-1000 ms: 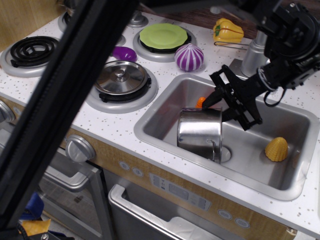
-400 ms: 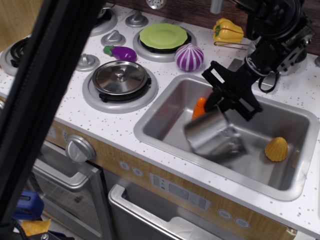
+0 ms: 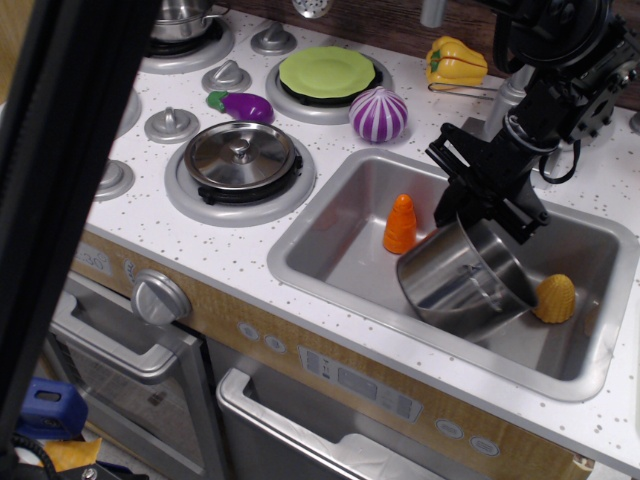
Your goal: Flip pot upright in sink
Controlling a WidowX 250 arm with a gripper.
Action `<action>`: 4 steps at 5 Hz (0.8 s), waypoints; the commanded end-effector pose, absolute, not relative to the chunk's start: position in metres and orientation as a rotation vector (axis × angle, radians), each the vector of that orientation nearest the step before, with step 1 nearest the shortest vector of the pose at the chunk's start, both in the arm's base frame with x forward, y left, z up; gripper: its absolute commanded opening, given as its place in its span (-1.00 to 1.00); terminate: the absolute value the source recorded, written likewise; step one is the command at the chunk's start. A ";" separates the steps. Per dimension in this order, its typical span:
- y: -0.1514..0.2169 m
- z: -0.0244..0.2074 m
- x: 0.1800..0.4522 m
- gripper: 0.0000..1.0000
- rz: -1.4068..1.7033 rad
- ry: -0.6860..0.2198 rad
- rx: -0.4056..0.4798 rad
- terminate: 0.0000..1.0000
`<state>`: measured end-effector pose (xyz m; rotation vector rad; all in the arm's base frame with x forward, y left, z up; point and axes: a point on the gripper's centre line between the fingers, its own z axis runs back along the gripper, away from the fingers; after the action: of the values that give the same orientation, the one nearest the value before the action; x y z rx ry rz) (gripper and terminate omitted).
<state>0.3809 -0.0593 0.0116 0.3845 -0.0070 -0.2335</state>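
Observation:
The shiny steel pot [image 3: 462,282] is in the sink [image 3: 335,250], right of its middle, tilted on its side with its rim edge toward the right. My gripper [image 3: 487,215] reaches down from the upper right. Its black fingers [image 3: 462,175] straddle the pot's upper edge and appear shut on it. The pot's lower side is at or near the basin floor; contact cannot be told. The pot's small handle is visible.
An orange carrot [image 3: 400,224] stands in the sink left of the pot, and a yellow corn piece [image 3: 553,298] touches its right side. A purple onion [image 3: 378,114], green plate [image 3: 326,72], flat lid [image 3: 241,155] and faucet [image 3: 508,100] are on the counter. A black bar [image 3: 60,220] blocks the left.
The pot has moved a little further right in the sink, tilted on its side, uncovering the carrot. My gripper turned but barely moved. The black bar also shifted.

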 end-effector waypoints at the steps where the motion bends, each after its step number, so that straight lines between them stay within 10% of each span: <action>1: -0.060 0.046 0.393 -1.00 -0.304 -0.208 0.395 -1.00; 3: -0.048 0.029 0.392 -1.00 -0.226 -0.403 0.201 -1.00; 4: -0.045 0.024 0.397 1.00 -0.214 -0.448 0.118 -1.00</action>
<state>0.3890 -0.0424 -0.0014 0.1232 -0.3778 -0.2114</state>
